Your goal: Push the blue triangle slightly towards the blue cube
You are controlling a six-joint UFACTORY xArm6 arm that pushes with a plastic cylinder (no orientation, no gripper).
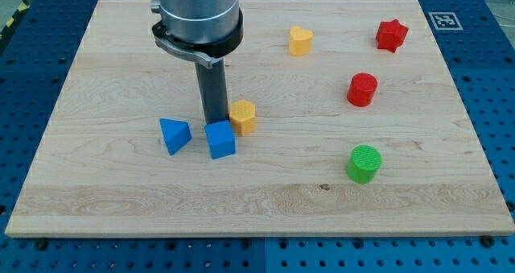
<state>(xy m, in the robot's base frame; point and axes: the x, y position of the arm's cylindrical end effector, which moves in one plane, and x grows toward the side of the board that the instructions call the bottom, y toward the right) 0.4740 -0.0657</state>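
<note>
The blue triangle (175,135) lies on the wooden board at the view's lower left of centre. The blue cube (220,139) sits just to its right, a small gap between them. My tip (214,122) is at the lower end of the dark rod, directly behind the blue cube's top edge and to the upper right of the blue triangle. It is partly hidden by the cube, so I cannot tell if it touches it.
A yellow-orange hexagonal block (243,116) sits right of the rod, close to the cube. A yellow heart block (300,41), a red star block (392,35), a red cylinder (362,89) and a green cylinder (364,163) lie to the right on the board (96,72).
</note>
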